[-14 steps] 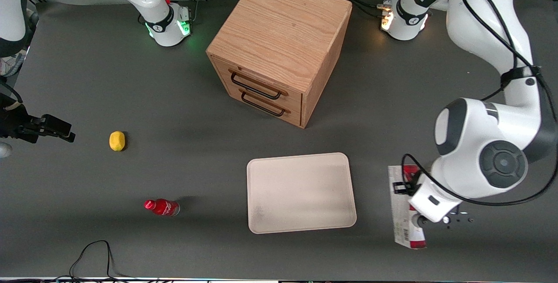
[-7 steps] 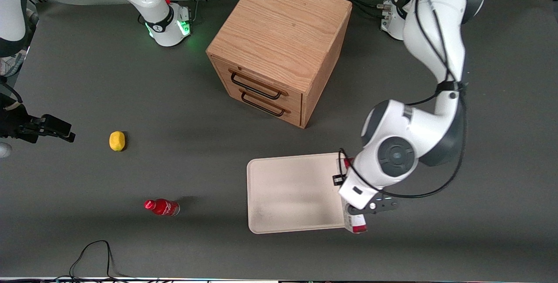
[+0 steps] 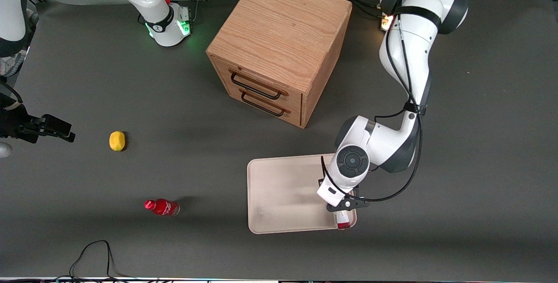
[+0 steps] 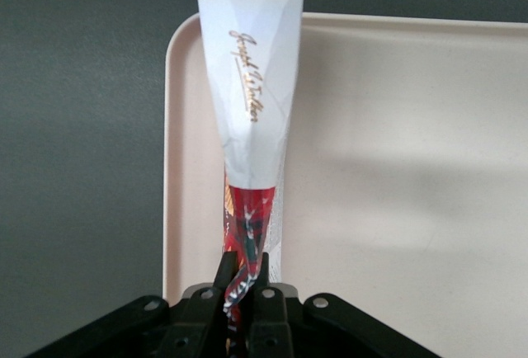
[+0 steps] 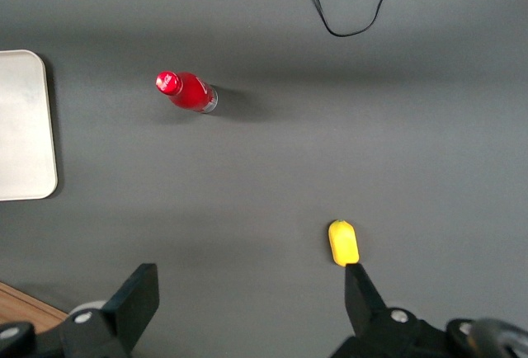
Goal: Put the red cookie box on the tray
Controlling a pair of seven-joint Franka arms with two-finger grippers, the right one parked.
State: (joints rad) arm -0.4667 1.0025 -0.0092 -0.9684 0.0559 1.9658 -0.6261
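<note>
gripper [image 4: 244, 280]: jaws clamped narrow on the crumpled end of the red cookie box [image 4: 248, 102] | box: held above the tray [image 3: 283, 196], over its edge toward the working arm's end | wooden cabinet [image 3: 279, 47]: at 12 o'clock from tray on the counter [image 3: 174, 100]

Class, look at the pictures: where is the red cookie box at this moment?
The red cookie box is clamped in the gripper, above the tray along its edge toward the working arm's end of the table, nearer the front camera than the wooden cabinet.
</note>
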